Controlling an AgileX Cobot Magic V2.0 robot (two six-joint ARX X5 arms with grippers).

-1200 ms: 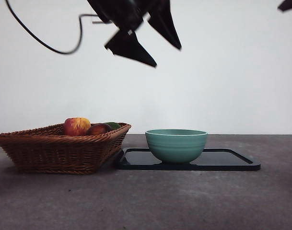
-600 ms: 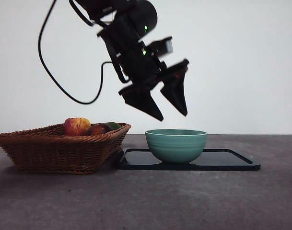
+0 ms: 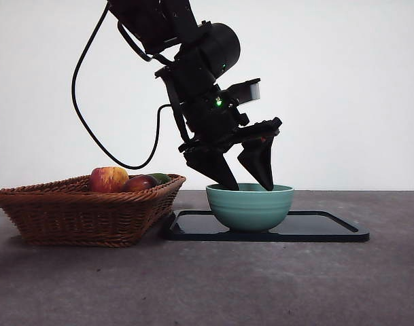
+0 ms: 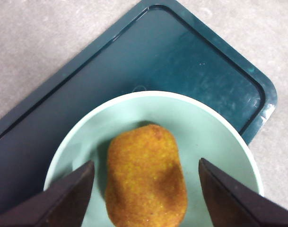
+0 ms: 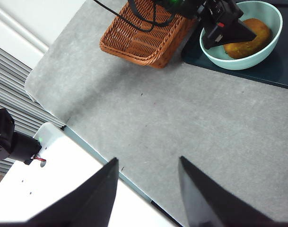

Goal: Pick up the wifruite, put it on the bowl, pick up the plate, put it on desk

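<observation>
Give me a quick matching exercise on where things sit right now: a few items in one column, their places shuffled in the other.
Items:
1. wifruite
2. bowl
3. red-and-yellow apple
4. left gripper

Places:
A. in the wicker basket
B. on the dark tray
C. lying inside the bowl
D. at the bowl's rim, fingers open

Pairs: 1-C, 2-B, 3-A, 4-D

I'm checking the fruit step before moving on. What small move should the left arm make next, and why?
Probably close the left end effector on the fruit. Its jaws stand open on either side of the fruit, which lies in the bowl, and the dark tray under the bowl still waits.
</observation>
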